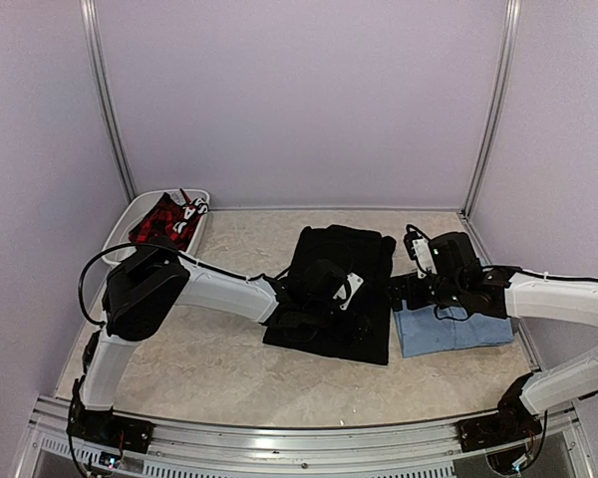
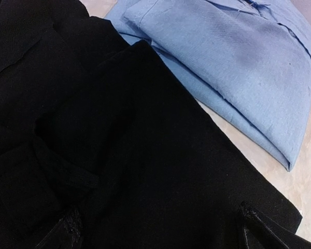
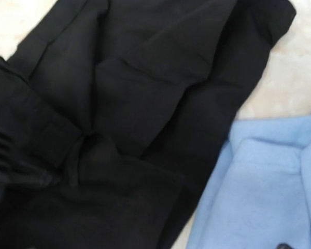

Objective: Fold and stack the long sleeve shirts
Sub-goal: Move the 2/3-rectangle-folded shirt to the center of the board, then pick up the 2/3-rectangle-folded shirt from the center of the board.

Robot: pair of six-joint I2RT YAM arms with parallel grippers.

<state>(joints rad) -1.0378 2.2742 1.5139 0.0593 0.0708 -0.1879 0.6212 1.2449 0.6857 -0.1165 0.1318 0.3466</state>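
Note:
The black long sleeve shirt (image 1: pixel 339 264) lies folded in the middle of the table. The light blue shirt (image 1: pixel 448 331) lies folded just to its right, with a narrow strip of table between them. My left gripper (image 1: pixel 324 299) hovers low over the black shirt's front half. In the left wrist view its fingertips (image 2: pixel 67 231) stand wide apart over black cloth (image 2: pixel 145 155), holding nothing, and the blue shirt (image 2: pixel 238 62) lies beyond. My right gripper (image 1: pixel 401 291) is open above the gap, over the blue shirt's left edge (image 3: pixel 269 187) and the black shirt (image 3: pixel 135 93).
A white tray (image 1: pixel 130 214) at the back left holds a red and black checked cloth (image 1: pixel 164 221). Metal frame posts (image 1: pixel 483 119) and purple walls close in the back and sides. The table's front rail (image 1: pixel 299 438) runs along the near edge.

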